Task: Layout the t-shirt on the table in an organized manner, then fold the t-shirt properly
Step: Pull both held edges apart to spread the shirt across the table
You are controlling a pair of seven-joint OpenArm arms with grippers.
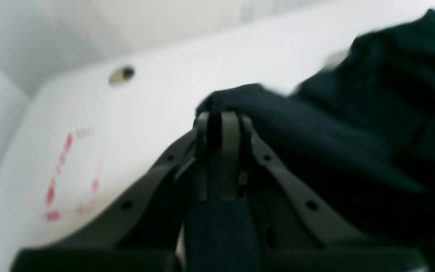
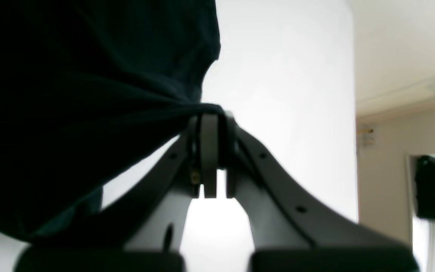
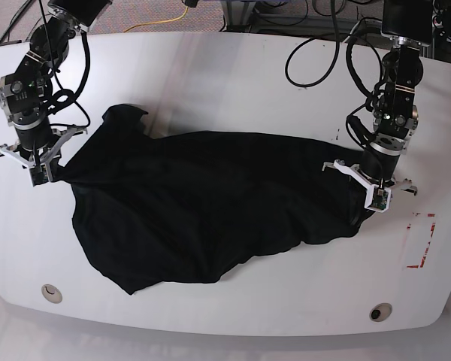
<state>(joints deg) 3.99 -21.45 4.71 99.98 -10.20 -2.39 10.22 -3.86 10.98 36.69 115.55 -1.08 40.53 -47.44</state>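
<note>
Black t-shirt [image 3: 203,203] stretched crumpled across white desk [image 3: 225,83] | long axis runs arm to arm | left fingers [image 3: 377,201] pinch one end, right fingers [image 3: 43,174] the other (both clamped on cloth) | neither nearer.

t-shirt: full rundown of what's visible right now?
The t-shirt is plain black soft fabric with no print showing, spread wide but wrinkled across the white table, one sleeve poking up at the far left of the base view. The left gripper and the right gripper are each shut on an opposite edge, pulling it taut between them. Its near hem sags unevenly toward the front edge.
</note>
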